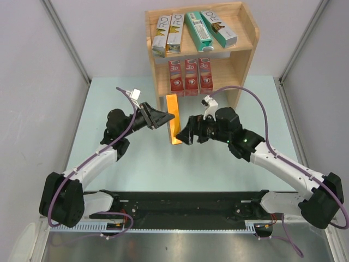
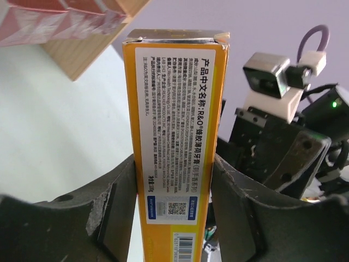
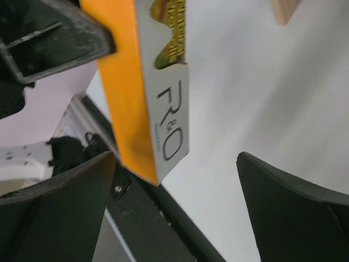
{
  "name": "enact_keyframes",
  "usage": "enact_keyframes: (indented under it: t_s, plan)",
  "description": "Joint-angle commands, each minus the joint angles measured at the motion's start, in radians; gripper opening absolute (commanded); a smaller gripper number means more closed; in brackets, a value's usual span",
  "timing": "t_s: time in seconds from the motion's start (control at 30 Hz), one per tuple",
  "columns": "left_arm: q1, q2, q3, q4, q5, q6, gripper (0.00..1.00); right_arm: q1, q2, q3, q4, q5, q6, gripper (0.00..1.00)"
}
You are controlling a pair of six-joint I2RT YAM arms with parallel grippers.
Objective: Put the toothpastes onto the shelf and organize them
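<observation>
The left gripper (image 1: pixel 167 117) had its jaws clamped on an orange-yellow carton (image 1: pixel 173 121), held over the tabletop (image 1: pixel 142 164) just in front of the shelf (image 1: pixel 248 60). The right gripper (image 3: pixel 174 183) had its jaws spread wide by the carton's near end, not touching it (seven other cartons (image 1: pixel 190 75) sat on the shelf: four above, three red below).

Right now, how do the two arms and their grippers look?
The left arm and the right arm have white links with black joints. A purple cable loops along each. The left gripper and right gripper are black with thick wedge fingers. A small white camera sits by each wrist. A green light glows on the right arm.
</observation>
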Motion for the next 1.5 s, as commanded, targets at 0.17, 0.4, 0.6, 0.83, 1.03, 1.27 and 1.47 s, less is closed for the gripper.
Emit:
enact_keyframes:
  t_s: [0.17,0.4,0.6,0.83,1.03,1.27,1.47]
  plan:
    - [0.006,-0.046,0.000,0.147,0.015,-0.109,0.57,0.268,0.018,0.003,0.049,0.586,-0.013,0.99]
    - [0.006,-0.053,-0.002,0.139,0.000,-0.124,0.57,0.372,0.035,0.003,0.092,0.772,-0.016,0.88]
    - [0.006,-0.055,-0.017,0.184,0.006,-0.161,0.57,0.409,0.075,0.003,0.153,0.898,-0.005,0.68]
    - [0.006,-0.062,-0.011,0.184,0.012,-0.166,0.57,0.421,0.084,0.001,0.219,0.921,-0.037,0.46]
    - [0.006,-0.085,-0.010,0.142,-0.003,-0.137,0.62,0.421,0.040,0.003,0.219,0.894,-0.088,0.35]
    - [0.008,-0.151,0.030,0.026,-0.019,-0.034,0.89,0.378,-0.051,0.003,0.199,0.777,-0.090,0.33]
    - [0.023,-0.249,0.096,-0.184,-0.069,0.124,1.00,0.293,-0.160,0.003,0.190,0.657,-0.088,0.32]
